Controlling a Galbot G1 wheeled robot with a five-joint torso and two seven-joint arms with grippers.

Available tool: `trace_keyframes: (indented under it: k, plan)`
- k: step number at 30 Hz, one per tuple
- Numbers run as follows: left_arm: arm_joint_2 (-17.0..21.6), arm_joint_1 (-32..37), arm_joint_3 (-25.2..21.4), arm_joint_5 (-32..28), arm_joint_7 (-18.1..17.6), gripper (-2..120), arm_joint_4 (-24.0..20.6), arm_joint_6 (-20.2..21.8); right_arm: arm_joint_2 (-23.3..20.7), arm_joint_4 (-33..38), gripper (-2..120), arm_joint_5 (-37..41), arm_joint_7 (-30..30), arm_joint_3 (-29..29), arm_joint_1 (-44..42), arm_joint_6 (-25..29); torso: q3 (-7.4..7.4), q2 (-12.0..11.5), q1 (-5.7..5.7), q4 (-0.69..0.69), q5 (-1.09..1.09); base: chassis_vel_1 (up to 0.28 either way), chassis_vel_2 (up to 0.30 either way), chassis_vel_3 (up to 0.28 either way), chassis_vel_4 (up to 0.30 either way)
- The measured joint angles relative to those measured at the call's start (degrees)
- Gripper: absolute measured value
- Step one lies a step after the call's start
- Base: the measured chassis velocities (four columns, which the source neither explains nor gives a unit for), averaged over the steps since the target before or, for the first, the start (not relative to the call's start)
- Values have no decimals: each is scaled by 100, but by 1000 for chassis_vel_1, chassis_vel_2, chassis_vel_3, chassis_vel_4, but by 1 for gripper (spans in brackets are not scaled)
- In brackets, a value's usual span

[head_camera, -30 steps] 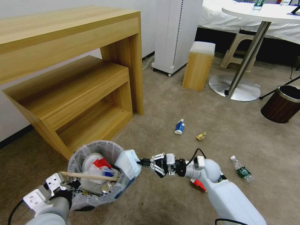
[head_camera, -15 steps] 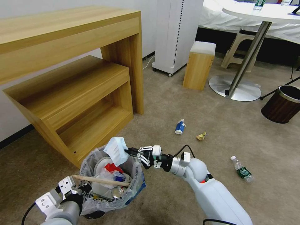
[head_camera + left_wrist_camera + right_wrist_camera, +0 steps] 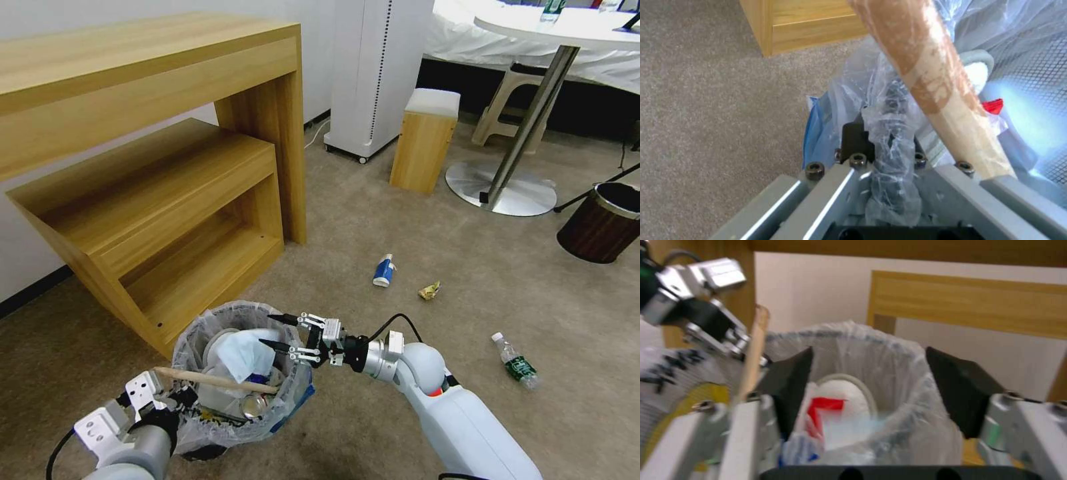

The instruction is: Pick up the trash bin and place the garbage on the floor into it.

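Observation:
The trash bin (image 3: 200, 330), lined with a translucent bag, is held off the floor (image 3: 373, 220) at the lower left. My left gripper (image 3: 175, 399) is shut on its near rim, and the left wrist view shows that gripper (image 3: 882, 133) pinching bag plastic and rim. My right gripper (image 3: 267, 330) stands open just above the bin's right rim; its fingers (image 3: 793, 383) frame the bin mouth (image 3: 907, 350). A white-blue piece (image 3: 245, 352) lies on top inside. A wooden stick (image 3: 213, 381) rests across the bin. Garbage on the carpet: a blue-white bottle (image 3: 383, 270), a crumpled wrapper (image 3: 429, 290), a clear bottle (image 3: 517, 363).
A wooden desk with a low shelf (image 3: 167, 200) stands close behind the bin on the left. Farther back are a white tower unit (image 3: 373, 73), a wooden stool (image 3: 427, 140) and a round table's metal base (image 3: 500, 190). A brown wood-look bin (image 3: 600, 227) stands at the right.
My right gripper carried the white-blue piece over the bin, opened, and the piece dropped inside. The left arm shifted the bin slightly right a second ago, then held it still.

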Motion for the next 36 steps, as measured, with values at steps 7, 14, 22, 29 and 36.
trace_keyframes:
  k: [7,14,22,29,36]
  plan:
    - [22,-39,-173,-53,2,0,2,1,-53,366,98,185,223,180,-132,97,0,0,0,1,1,0,0,0,0]
    - [137,-188,-489,-102,16,0,140,-46,-143,1366,100,-113,2269,1039,-1219,4,0,0,0,0,0,0,0,0,0]
    - [174,-378,-604,144,181,0,207,-172,289,2252,100,-421,4971,2304,-2248,-306,0,0,0,0,1,0,0,0,0]
    - [171,-377,-491,674,416,0,190,-384,541,2469,100,-780,5266,3341,-2728,347,0,0,-1,1,1,0,0,0,0]
    - [240,-310,-573,794,568,0,217,-529,709,2596,100,-1011,5446,3933,-2938,517,0,0,0,0,0,0,0,0,0]
